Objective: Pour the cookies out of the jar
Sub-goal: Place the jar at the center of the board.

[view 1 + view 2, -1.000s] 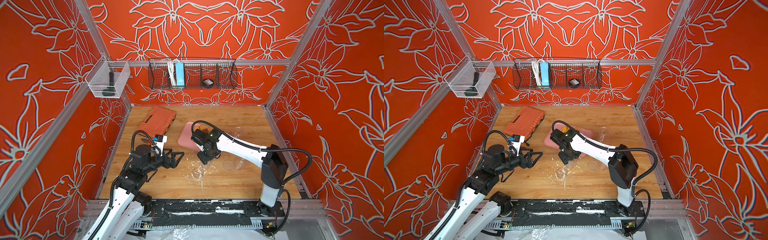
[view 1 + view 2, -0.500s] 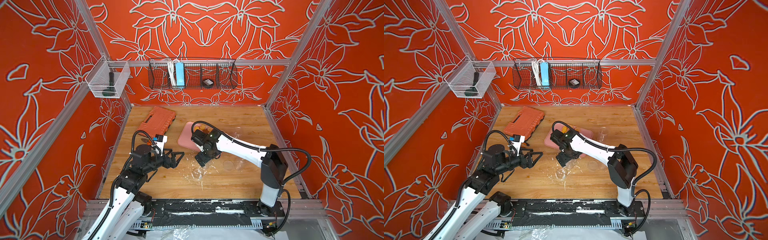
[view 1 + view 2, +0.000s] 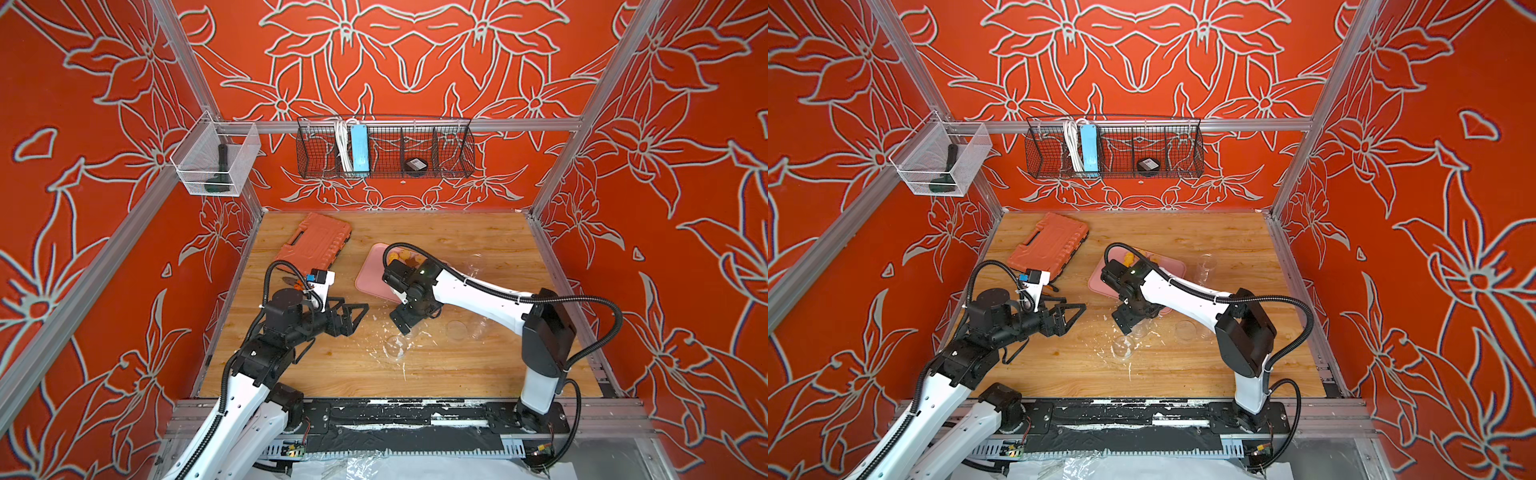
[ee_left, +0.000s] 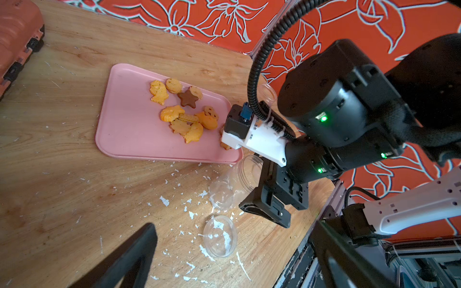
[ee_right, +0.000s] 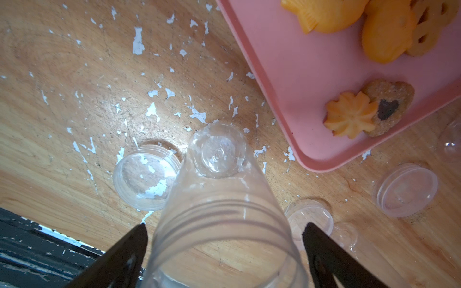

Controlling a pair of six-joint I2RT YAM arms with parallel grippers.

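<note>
The left wrist view showed the cookies (image 4: 183,118) best: they lay in a loose group on the pink tray (image 4: 129,129), the brown star among them. In both top views the right arm covered most of them. Only the right wrist view showed two more at the tray's corner, a flower-shaped cookie (image 5: 351,119) lying partly over a heart-marked cookie (image 5: 391,104).

That view also made the right gripper (image 5: 224,225) clear. Its jaws were spread on either side of the empty clear jar (image 5: 224,199), with a gap at each wall, so they pinched nothing. The jar had its base down at the tabletop (image 5: 62,112), just beside the tray's near edge.

A clear lid (image 5: 147,177) lay against or just beside the jar's foot; I could not tell which. The black front rail (image 5: 30,249) was well in front of it, across open wood.

The left gripper (image 3: 353,309), jaws spread with nothing between them, hung well apart. Open wood with white flakes (image 4: 164,200) lay between it and the jar.
</note>
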